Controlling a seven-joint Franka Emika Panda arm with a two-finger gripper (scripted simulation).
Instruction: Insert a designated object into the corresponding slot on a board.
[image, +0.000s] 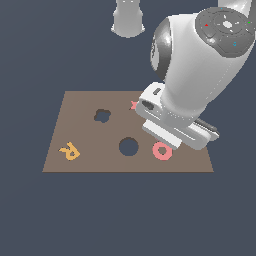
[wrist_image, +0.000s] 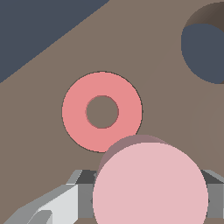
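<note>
In the wrist view my gripper (wrist_image: 151, 199) is shut on the pink puck (wrist_image: 151, 183), with grey fingers (wrist_image: 81, 194) showing on either side of it. The puck is held above the brown board (wrist_image: 175, 113), right beside the flat pink ring (wrist_image: 76, 111), and it covers part of the ring's edge. The plain round slot (wrist_image: 205, 48) lies further off on the board. In the exterior view the slot (image: 128, 146) sits just to the left of the ring (image: 162, 150). The hand (image: 175, 127) hangs over the board (image: 85, 162) by the ring and hides the puck and fingertips.
On the board there is also a lobed flower-shaped hole (image: 102, 116), an orange R (image: 69, 151) near the left edge, and a red star (image: 133, 105) mostly hidden behind the arm. The arm's base (image: 128, 20) stands behind the board.
</note>
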